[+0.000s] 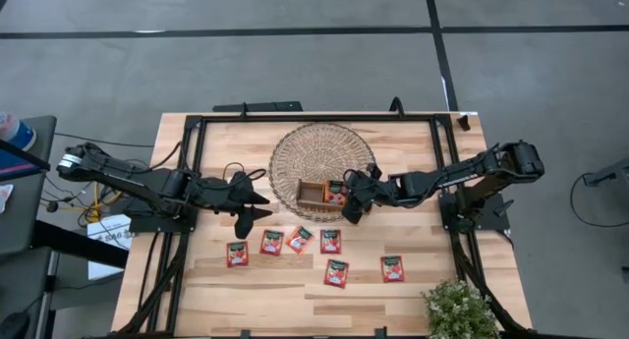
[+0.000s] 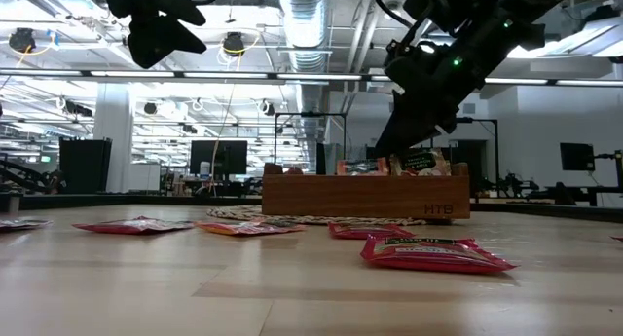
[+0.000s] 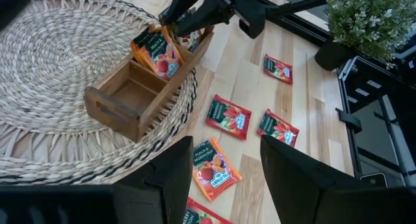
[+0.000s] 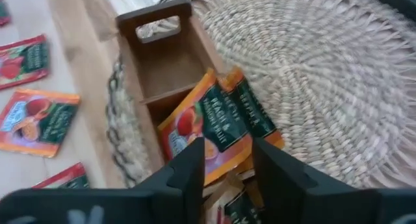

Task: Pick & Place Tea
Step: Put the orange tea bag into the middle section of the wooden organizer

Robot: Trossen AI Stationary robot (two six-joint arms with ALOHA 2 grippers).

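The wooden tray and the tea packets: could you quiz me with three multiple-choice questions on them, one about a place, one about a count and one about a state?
1. The wooden tray stands:
A. on the round woven mat
B. beside the potted plant
C. in a gripper

2. Sachets lying loose on the table in the high view:
A. three
B. six
C. ten

3. The tray compartment away from the right gripper is:
A. empty
B. full of sachets
C. covered by a lid

Answers:
1 A: the wooden tray sits on the woven mat.
2 B: six sachets show on the table.
3 A: that compartment shows bare wood, while the right gripper is open over the filled end. The left gripper waits open above the loose sachets.
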